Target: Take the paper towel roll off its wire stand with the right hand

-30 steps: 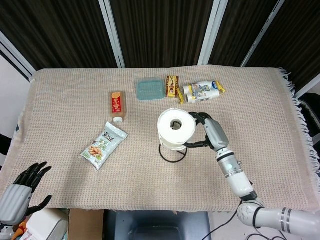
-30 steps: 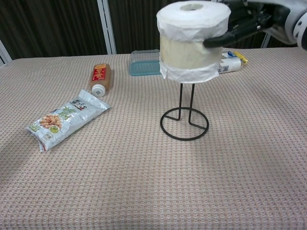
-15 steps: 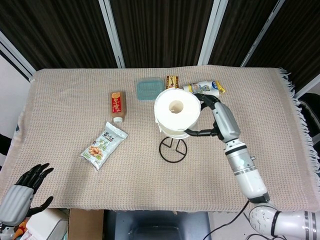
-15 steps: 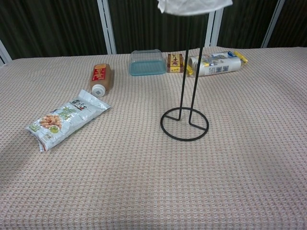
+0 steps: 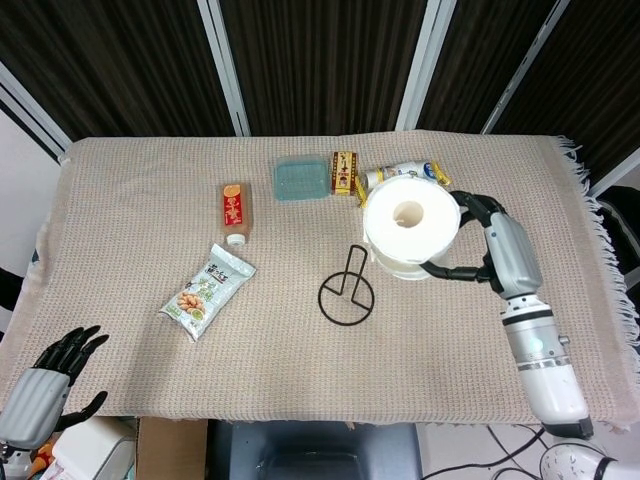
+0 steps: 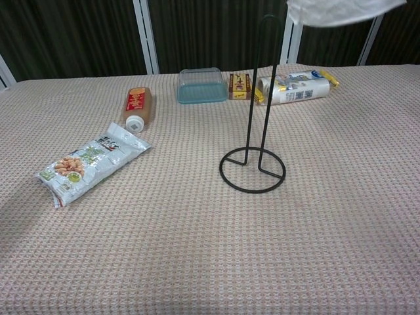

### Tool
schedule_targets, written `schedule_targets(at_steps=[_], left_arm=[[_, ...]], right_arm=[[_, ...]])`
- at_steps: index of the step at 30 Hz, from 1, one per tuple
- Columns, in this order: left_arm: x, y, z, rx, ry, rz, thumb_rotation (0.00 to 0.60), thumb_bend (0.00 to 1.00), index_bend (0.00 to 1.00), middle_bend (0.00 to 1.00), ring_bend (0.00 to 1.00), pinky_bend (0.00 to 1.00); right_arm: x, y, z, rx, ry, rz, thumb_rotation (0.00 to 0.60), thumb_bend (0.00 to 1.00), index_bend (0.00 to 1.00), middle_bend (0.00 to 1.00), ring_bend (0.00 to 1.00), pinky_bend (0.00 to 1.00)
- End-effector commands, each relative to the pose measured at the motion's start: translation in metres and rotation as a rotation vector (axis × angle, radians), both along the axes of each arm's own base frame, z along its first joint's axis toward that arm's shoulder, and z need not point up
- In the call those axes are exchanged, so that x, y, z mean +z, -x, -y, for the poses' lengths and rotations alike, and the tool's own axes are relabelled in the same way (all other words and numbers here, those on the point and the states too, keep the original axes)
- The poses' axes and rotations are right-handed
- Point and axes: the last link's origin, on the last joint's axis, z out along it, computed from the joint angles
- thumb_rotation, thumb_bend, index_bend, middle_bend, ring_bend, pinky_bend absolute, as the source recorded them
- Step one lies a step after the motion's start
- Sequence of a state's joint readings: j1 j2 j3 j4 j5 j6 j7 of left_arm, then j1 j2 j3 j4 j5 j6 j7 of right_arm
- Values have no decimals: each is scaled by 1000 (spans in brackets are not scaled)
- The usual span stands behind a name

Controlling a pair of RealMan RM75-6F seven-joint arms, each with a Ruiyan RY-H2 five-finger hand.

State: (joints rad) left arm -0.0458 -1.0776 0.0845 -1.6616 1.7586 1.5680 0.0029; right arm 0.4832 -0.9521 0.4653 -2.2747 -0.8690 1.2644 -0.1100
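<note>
1. Right hand (image 5: 478, 240) wraps the paper towel roll (image 5: 411, 226), fingers curled around its right and lower side; roll grasped and carried in the air. Head view only; the chest view does not show this hand.
2. Roll sits clear of the wire stand (image 5: 347, 291), up and to the right of it in the head view, its hollow core facing the camera. In the chest view only the roll's bottom edge (image 6: 341, 11) shows, at the top right of the frame, above and right of the stand's top.
3. Stand (image 6: 254, 125) upright on the table cloth (image 6: 197, 249), round base ring flat, bare looped rod rising from it. Nothing on the rod.
4. Left hand (image 5: 48, 375) low at the bottom left corner of the head view, over the table's near left corner, fingers spread apart, holding nothing.
5. Snack bag (image 5: 207, 291) lies flat left of the stand, well apart from it.
6. Small bottle (image 5: 234, 210) with red label lies on its side above the bag, white cap toward the bag.
7. Along the far edge: blue lidded container (image 5: 300, 180), then a small red and yellow box (image 5: 344, 172) just beside it, then a white packet (image 6: 294, 87) with yellow ends lying on its side. In the head view the roll partly covers this packet.
8. Cloth is beige waffle weave, fringe on its right edge.
</note>
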Motion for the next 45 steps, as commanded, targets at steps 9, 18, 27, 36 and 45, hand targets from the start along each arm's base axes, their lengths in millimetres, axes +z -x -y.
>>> schedule_targets(at_steps=[9,18,27,36,45], left_arm=[[-1,0,0,0,7,-5,600,291,151,90,87,199],[0,0,1,0,1,-3,600,291,151,90,87,199],[2,0,1,1,-7,5,600,290,151,90,87,199],[1,0,0,4,-4,1,600,291,151,90,87,199],[-1,1,-1,7,3,-9,600,291,151,90,87,199]], right_arm=[[-64,104,-37,-102,-169,-194,600,0,646,450,497,261],[-117,145,-31,-91,-185,-249,600,0,646,450,491,261],[-126,163,-34,-124,-238,-270,600,0,485,400,301,200],[-88,147,-38,-160,-286,-264,600,0,0,109,79,61],[-47,129,-41,-175,-166,-262,600,0,0,92,70,58]])
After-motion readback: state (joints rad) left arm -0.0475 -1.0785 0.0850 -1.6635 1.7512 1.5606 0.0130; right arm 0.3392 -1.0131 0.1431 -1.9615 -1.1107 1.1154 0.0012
